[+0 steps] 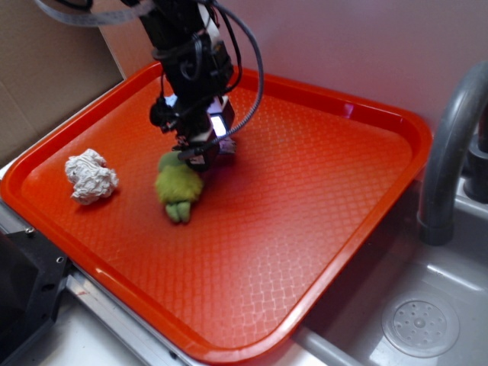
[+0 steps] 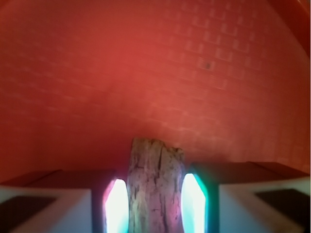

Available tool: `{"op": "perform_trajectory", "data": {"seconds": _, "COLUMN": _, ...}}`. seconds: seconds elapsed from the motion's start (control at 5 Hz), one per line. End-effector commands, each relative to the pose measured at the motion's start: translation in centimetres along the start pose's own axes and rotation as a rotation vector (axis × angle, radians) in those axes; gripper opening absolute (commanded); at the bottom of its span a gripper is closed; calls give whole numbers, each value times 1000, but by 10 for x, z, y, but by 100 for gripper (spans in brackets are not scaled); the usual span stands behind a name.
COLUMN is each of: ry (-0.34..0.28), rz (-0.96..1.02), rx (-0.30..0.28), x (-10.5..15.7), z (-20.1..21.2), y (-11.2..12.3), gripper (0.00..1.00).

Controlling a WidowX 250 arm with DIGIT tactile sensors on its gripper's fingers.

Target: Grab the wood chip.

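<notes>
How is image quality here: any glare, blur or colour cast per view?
Wrist view: glowing pads blow out white, casting a pink-green tint on the wood chip; the tray texture beyond is soft. Exterior view: sharper, slight glare on the tray rim, gripper shadowing the green plush toy.

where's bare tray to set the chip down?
The tray's right half and near part, toward the faucet and sink, lie bare. It is crowded on the left: the white wad, the green plush toy, and the end effector with the wood chip between its fingers.
</notes>
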State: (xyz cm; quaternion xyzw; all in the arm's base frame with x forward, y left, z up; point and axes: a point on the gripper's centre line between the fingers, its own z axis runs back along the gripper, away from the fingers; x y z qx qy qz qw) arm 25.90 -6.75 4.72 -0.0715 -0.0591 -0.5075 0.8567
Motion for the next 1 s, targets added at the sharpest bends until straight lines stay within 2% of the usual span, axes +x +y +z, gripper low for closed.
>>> {"op": "perform_trajectory", "data": {"seconds": 0.0, "ry": -138, "rz": 199, "rx": 148, "x": 23, "z": 53, "y": 14, "gripper": 0}}
{"op": "perform_trajectory", "data": {"seconds": 0.2, "ry": -113, "rz": 437, "rx": 231, "x": 19, "z": 70, "y": 17, "gripper": 0}}
{"op": "perform_trajectory", "data": {"seconds": 0.4, "ry": -97, "rz": 706, "rx": 183, "x": 7, "z": 96, "y": 11, "gripper": 0}}
{"op": "perform_trajectory", "data": {"seconds": 0.6, "ry": -53, "rz": 916, "rx": 197, "x": 8, "z": 114, "y": 8, "gripper": 0}}
{"op": "perform_trajectory", "data": {"seconds": 0.8, "ry": -17, "rz": 929, "rx": 239, "x": 7, "z": 113, "y": 6, "gripper": 0}}
